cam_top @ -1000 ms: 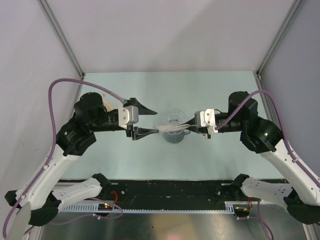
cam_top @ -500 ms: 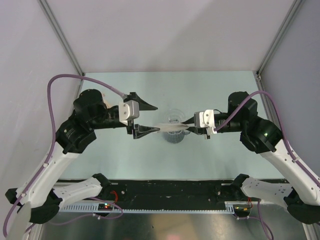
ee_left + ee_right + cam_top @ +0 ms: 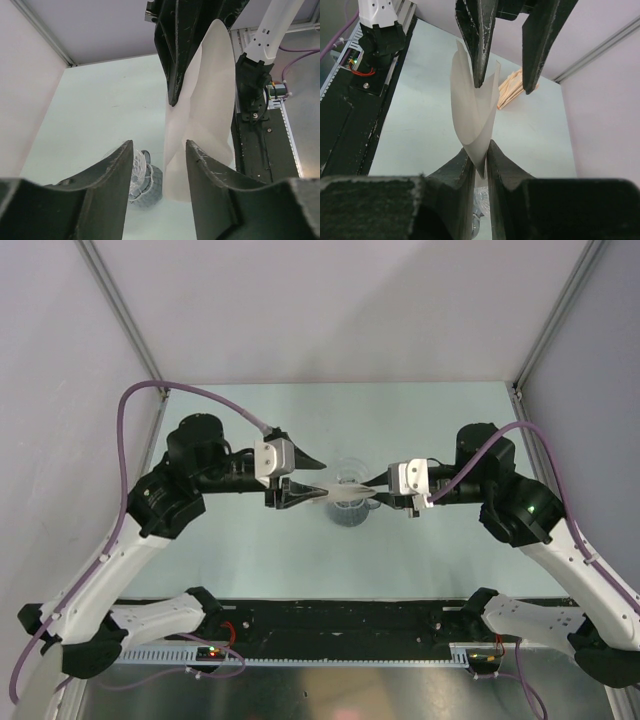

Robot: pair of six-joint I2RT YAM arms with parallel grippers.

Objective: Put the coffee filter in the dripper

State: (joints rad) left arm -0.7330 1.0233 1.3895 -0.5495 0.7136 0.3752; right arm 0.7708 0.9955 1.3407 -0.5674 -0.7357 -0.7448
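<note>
The white coffee filter [image 3: 345, 495] hangs in the air over the clear dripper [image 3: 350, 517], which stands on a grey ribbed mug. My right gripper [image 3: 373, 491] is shut on the filter's pointed end [image 3: 481, 160]. From that end the filter [image 3: 471, 107] fans open toward the left gripper [image 3: 320, 477]. The left gripper [image 3: 160, 145] is open at the filter's wide edge [image 3: 202, 115], one fingertip [image 3: 479, 75] between its two flaps. In the left wrist view the dripper [image 3: 144, 181] sits below and left of the filter.
A tan flat stack [image 3: 510, 87] lies on the table near the left wall, behind the left gripper. The black base rail [image 3: 260, 145] with both arm mounts runs along the near table edge. Frame posts and walls close in both sides.
The left gripper backed off and opened wider. It then moved right to the filter's wide edge with its jaws narrower. The right gripper kept the filter in place.
</note>
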